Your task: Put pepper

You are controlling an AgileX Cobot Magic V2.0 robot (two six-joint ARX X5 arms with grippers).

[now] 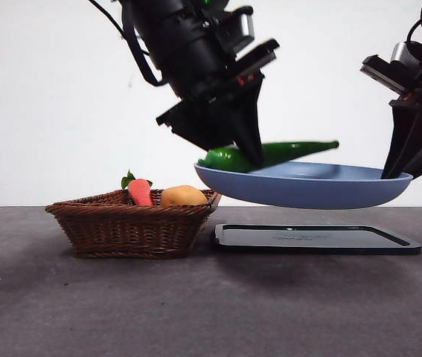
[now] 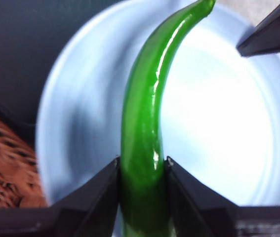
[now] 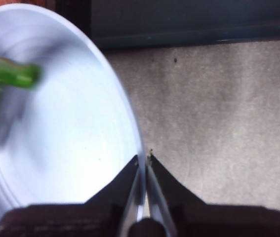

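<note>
Pepper [image 1: 285, 152], long, glossy and dark green, is held lengthwise just above a light blue plate [image 1: 307, 190], its pointed tip directed toward 3 o'clock in the front view and its thick end pinched between the two black jaws of the left claw [image 1: 249, 158]. In the left wrist view the pepper [image 2: 144, 128] is seen squeezed at its thick end by the left claw [image 2: 142, 170], with the plate [image 2: 228, 123] spread beneath it and nothing else lying in the plate. Whether the pepper touches the plate's surface cannot be told. The plate itself is raised clear of the bench [image 1: 196, 305] and is gripped at its rim at 3 o'clock by the right claw [image 1: 398, 172]; in the right wrist view the jaws of the right claw [image 3: 143, 163] are pressed together on the thin edge of the plate [image 3: 70, 138]. Directly under the plate, a flat black tray [image 1: 315, 239] lies on the bench. At 9 o'clock from the tray, just beside it, a brown wicker basket [image 1: 132, 227] stands on the bench; a red-orange carrot-like piece with green leaves [image 1: 139, 190] and a round orange-yellow fruit [image 1: 183, 195] are contained in it, side by side.
</note>
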